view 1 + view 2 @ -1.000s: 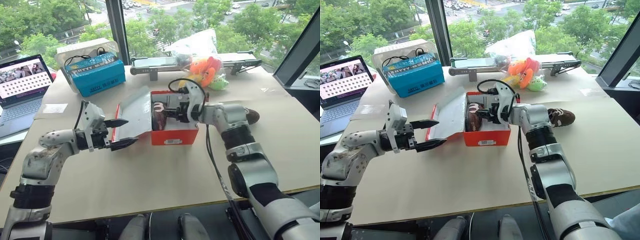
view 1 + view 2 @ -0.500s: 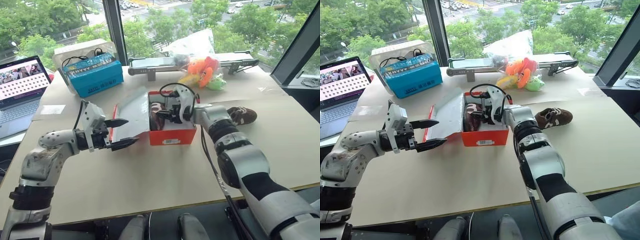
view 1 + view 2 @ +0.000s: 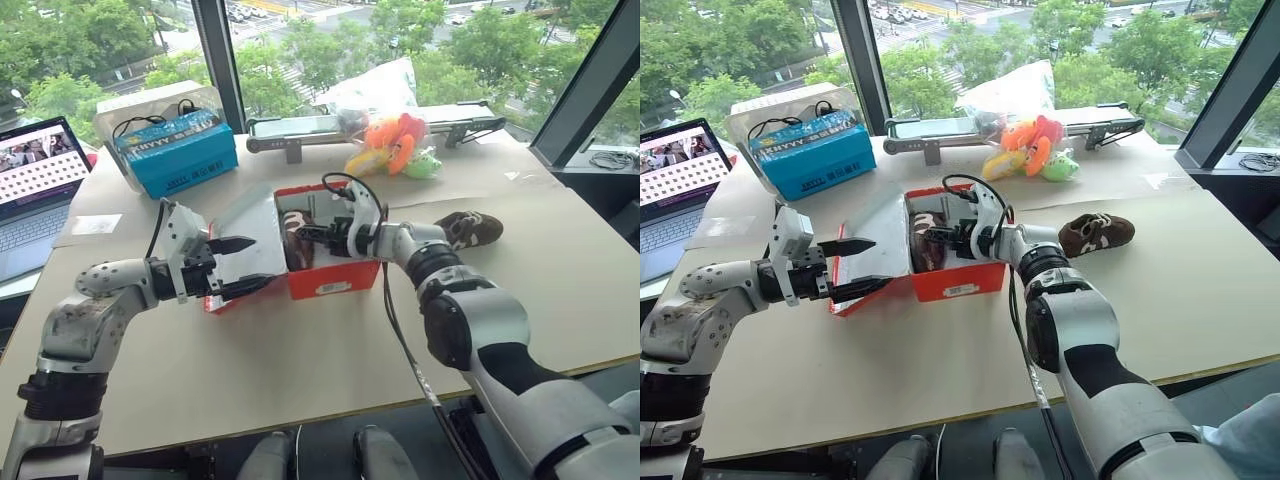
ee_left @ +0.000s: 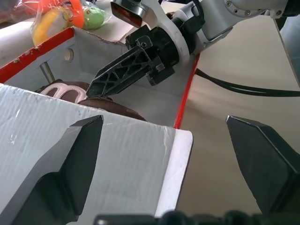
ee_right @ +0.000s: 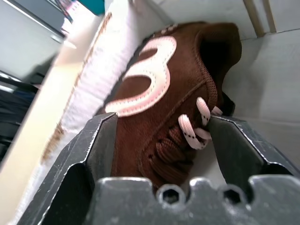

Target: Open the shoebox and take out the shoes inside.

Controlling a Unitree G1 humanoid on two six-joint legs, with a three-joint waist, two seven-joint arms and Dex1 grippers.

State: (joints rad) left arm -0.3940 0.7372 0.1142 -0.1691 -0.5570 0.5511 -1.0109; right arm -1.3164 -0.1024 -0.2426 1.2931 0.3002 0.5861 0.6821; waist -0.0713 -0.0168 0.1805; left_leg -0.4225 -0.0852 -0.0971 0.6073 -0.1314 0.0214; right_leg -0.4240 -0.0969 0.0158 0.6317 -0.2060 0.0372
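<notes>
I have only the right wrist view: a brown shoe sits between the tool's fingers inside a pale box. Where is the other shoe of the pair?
Observer: The second shoe is already out. It lies on the table to the robot's right of the red shoebox.
Operator: What is the left arm doing with the box?
Observer: The left tool is open at the raised lid, whose free edge sits between its fingers without being clamped.
</notes>
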